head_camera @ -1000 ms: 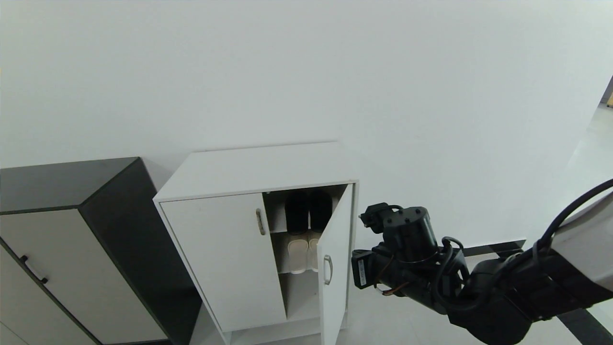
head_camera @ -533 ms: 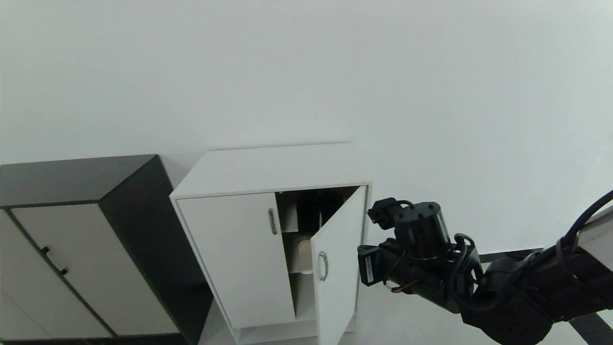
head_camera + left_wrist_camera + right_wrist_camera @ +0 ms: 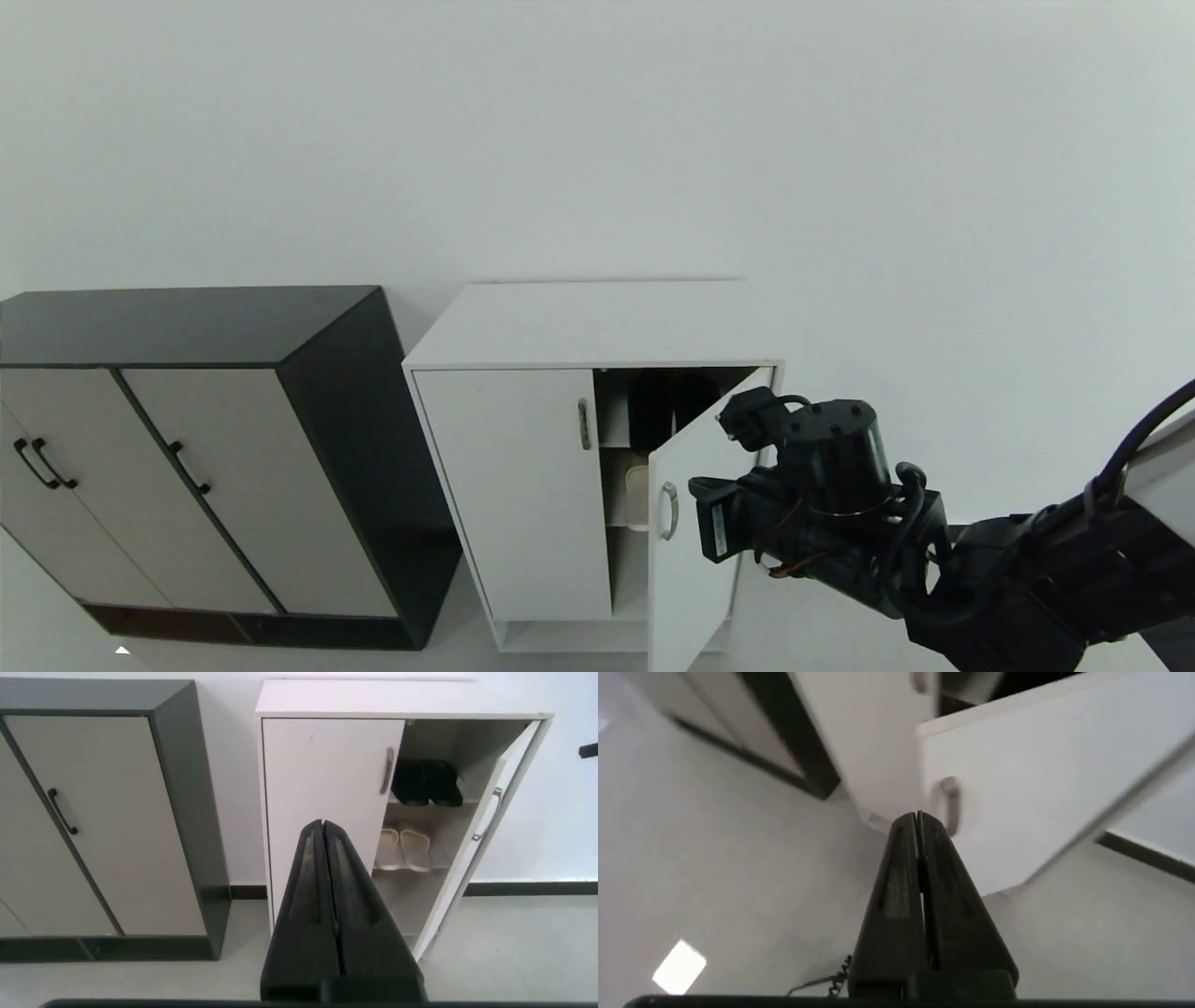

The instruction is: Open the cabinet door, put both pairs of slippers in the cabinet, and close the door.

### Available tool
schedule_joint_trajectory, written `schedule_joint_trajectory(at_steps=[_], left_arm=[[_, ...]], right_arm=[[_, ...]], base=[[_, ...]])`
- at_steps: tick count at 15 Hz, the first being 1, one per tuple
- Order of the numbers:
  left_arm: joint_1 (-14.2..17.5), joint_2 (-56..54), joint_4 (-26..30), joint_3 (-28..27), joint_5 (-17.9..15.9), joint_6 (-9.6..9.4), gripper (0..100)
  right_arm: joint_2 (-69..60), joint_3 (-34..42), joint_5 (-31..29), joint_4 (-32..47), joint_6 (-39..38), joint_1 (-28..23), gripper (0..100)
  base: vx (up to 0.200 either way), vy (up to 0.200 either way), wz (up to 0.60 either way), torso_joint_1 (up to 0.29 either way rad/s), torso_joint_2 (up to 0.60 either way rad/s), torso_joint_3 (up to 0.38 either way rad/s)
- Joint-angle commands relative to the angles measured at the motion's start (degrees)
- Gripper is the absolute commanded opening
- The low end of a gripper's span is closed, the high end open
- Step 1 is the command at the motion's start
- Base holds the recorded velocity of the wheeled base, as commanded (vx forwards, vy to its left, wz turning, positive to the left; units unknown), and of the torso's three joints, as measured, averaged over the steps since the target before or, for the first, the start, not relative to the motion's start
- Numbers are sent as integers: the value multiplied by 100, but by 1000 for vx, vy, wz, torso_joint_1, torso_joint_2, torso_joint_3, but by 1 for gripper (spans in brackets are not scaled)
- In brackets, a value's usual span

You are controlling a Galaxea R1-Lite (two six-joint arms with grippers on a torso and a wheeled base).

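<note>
Left wrist view: two slipper pairs point(image 3: 425, 781) shelved; left end effector point(image 3: 323, 824), right end effector point(image 3: 919, 818) closed, empty

The white cabinet point(image 3: 597, 322) is viewed from above, some way off, by the head camera, and squarely from lower down over the left hand point(image 3: 322, 831). Its half-open door point(image 3: 1046, 775), shared by all views, is seen closely, seemingly downward, over the right hand point(image 3: 918, 821).

The pale floor point(image 3: 523, 952) carries a white cabinet point(image 3: 322, 775) and, just beside it, a dark cabinet point(image 3: 177, 812). Inside the white cabinet, a black pair of slippers point(image 3: 426, 781) sits on the upper shelf point(image 3: 430, 804). A white pair of slippers point(image 3: 404, 849) sits on the shelf below point(image 3: 411, 875).
</note>
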State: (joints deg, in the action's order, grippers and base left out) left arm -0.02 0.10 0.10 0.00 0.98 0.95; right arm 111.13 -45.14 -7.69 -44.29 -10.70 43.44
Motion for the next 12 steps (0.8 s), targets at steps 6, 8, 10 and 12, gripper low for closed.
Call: schedule_joint_trajectory(at_steps=[6, 8, 10, 12], left_arm=[[2, 8, -1, 0, -1, -7, 0], [2, 8, -1, 0, -1, -7, 0], [2, -1, -1, 0, -1, 2, 0], [2, 8, -1, 0, -1, 2, 0]], right_arm=[[260, 928, 1226, -757, 824, -696, 0], [269, 972, 1235, -757, 921, -696, 0], [286, 972, 1235, -757, 921, -696, 0], [322, 955, 1226, -757, 921, -696, 0]], base=[[100, 0, 0, -4, 2, 3], [200, 0, 0, 10, 7, 0], [200, 0, 0, 12, 10, 0], [0, 0, 0, 0, 0, 0]])
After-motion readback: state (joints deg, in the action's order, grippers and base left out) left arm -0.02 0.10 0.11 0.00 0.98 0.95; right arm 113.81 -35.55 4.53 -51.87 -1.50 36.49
